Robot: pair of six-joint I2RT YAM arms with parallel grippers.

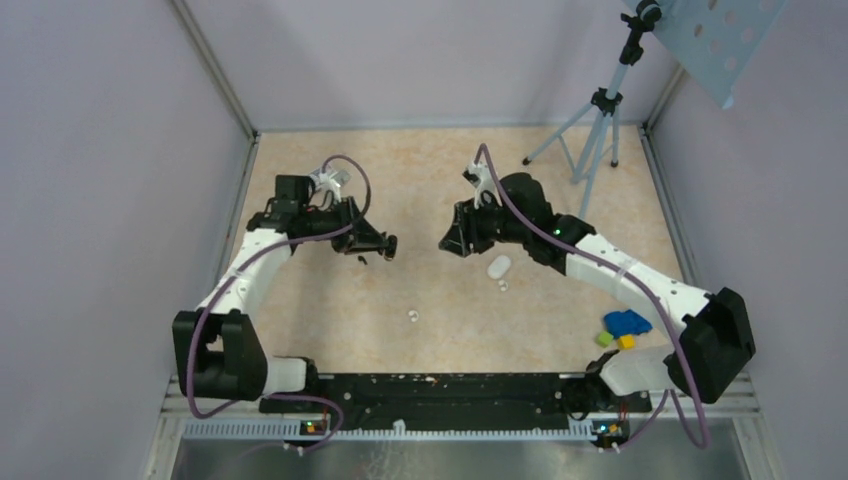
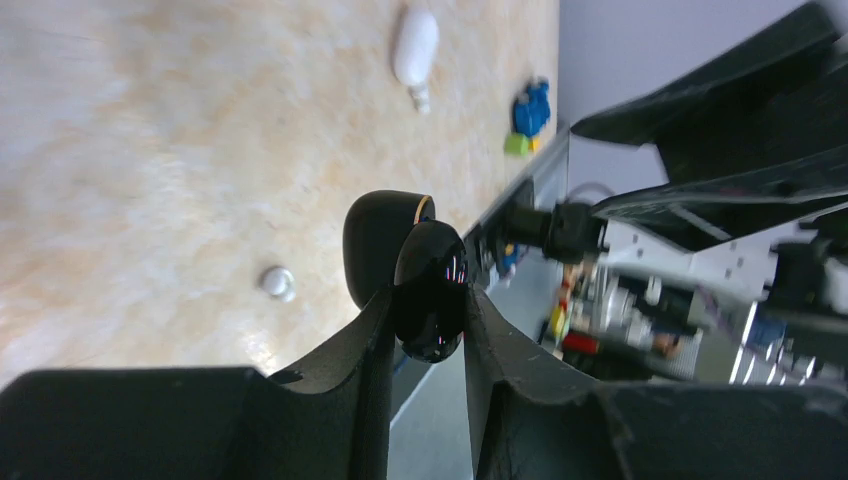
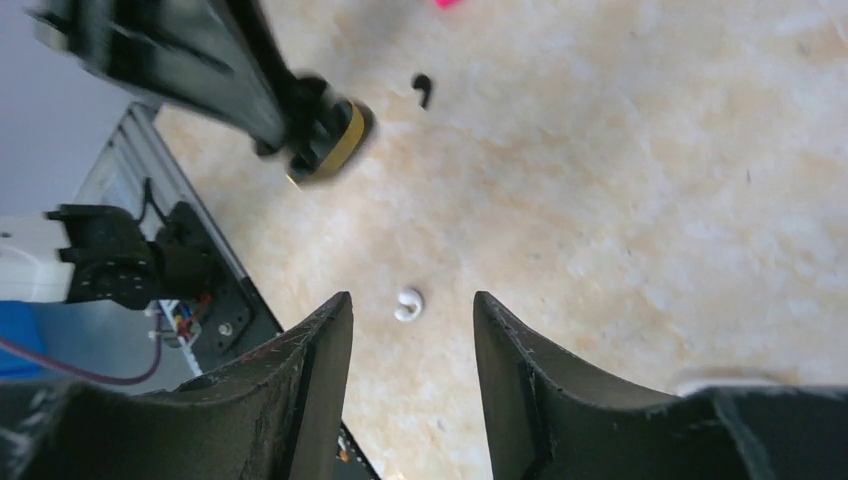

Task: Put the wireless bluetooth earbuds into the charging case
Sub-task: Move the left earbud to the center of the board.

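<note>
The white pill-shaped charging case (image 1: pixel 498 267) lies on the tan table just below my right wrist, with one white earbud (image 1: pixel 503 286) beside it. The other earbud (image 1: pixel 412 316) lies alone nearer the bases. In the left wrist view the case (image 2: pixel 416 45) and its near earbud (image 2: pixel 421 98) are far off, and the lone earbud (image 2: pixel 276 283) is closer. My left gripper (image 1: pixel 388 246) (image 2: pixel 428 300) is shut on a glossy black, gold-rimmed rounded object (image 2: pixel 400 250), held above the table. My right gripper (image 1: pixel 447 243) (image 3: pixel 412 296) hangs open and empty, with the lone earbud (image 3: pixel 408 304) on the table seen between its fingers.
A small black speck-like item (image 1: pixel 362 259) (image 3: pixel 422 88) lies under the left gripper. Blue, green and yellow blocks (image 1: pixel 625 325) sit by the right arm's base. A tripod (image 1: pixel 590 140) stands at the back right. Grey walls enclose the table on three sides.
</note>
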